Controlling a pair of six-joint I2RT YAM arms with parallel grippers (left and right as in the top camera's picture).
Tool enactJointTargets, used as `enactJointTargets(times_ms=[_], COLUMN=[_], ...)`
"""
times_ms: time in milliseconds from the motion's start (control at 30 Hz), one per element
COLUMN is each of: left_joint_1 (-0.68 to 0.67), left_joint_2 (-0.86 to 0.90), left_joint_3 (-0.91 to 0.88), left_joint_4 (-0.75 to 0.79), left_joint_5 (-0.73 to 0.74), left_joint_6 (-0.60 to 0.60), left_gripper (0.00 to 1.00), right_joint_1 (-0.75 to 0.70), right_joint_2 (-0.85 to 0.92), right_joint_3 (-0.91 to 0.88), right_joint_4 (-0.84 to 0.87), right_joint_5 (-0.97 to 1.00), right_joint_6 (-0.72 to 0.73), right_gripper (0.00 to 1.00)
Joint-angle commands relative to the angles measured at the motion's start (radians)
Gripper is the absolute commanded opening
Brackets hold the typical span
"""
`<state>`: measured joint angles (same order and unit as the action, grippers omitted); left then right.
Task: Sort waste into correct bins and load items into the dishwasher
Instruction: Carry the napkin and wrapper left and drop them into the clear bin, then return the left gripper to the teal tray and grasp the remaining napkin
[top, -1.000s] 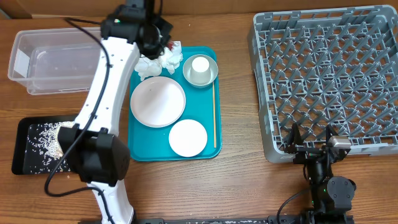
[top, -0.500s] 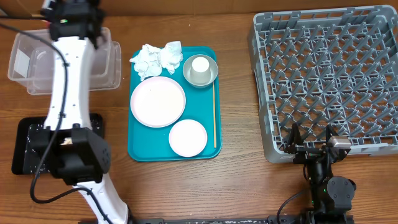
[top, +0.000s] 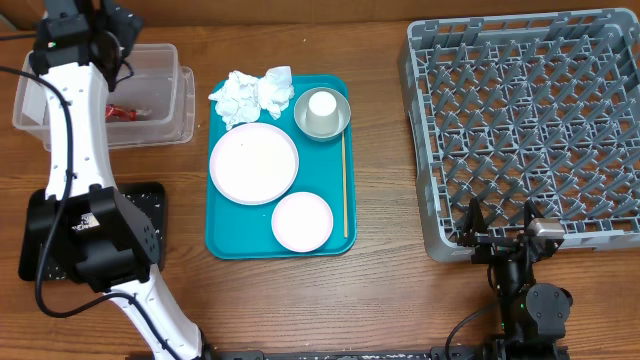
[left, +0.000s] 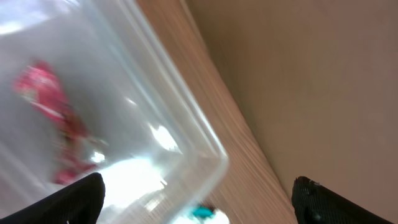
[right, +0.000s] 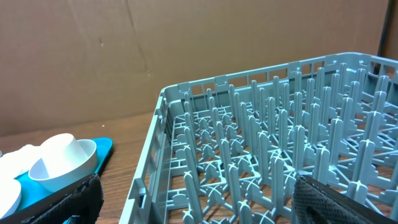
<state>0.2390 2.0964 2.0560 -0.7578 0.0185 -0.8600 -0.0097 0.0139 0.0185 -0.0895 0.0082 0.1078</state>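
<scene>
L gripper (left: 198, 198): jaws spread wide, nothing betw. them, holding nothing. It hangs over far end of clear tub (top: 188, 105); in wrist view tub's corner sits right under it. Red wrapper (top: 124, 112) lies on tub floor, below & to L of the fingertips, not touching them.

Black tray (top: 152, 205) is back toward L arm's base, mostly hidden by the arm. Pale crumbs on the bit that shows.

Teal tray (top: 225, 240) is well off to L gripper's R side, beside the tub. On it:
- crumpled white napkins (top: 248, 95), corner nearest the gripper
- big plate (top: 254, 163), just behind napkins, nearer robot
- small plate (top: 302, 221), nearest robot
- bowl (top: 337, 122) to R of napkins, w/ cup (top: 322, 105) standing in it
- thin wooden stick (top: 344, 180) along tray's R edge

Dish rack (top: 530, 120) is straight ahead of R gripper (top: 500, 218), no dishes in it. R gripper's jaws also wide apart, holding nothing, at rack's near wall. Bowl shows far to its L in wrist view.
</scene>
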Motion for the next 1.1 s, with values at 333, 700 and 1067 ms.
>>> enactJointTargets(times_ms=[333, 700, 1067], left_joint_1=[-0.299, -0.436, -0.429], left_joint_2=[0.009, 0.104, 0.257], left_joint_3=[0.010, -0.002, -0.003], left_joint_4=[-0.005, -0.018, -0.092], left_joint_5=[0.117, -0.222, -0.221], left_joint_6=[0.045, 0.316, 0.415], left_gripper=[0.92, 0.96, 0.84], right_joint_1=[0.003, 0.003, 0.003], right_joint_2=[-0.011, -0.011, -0.011], right_joint_3=[-0.010, -0.010, -0.010], right_joint_4=[0.007, 0.007, 0.007], right_joint_5=[0.013, 0.013, 0.013], right_joint_6=[-0.003, -0.003, -0.003], right_gripper=[1.00, 1.00, 1.00])
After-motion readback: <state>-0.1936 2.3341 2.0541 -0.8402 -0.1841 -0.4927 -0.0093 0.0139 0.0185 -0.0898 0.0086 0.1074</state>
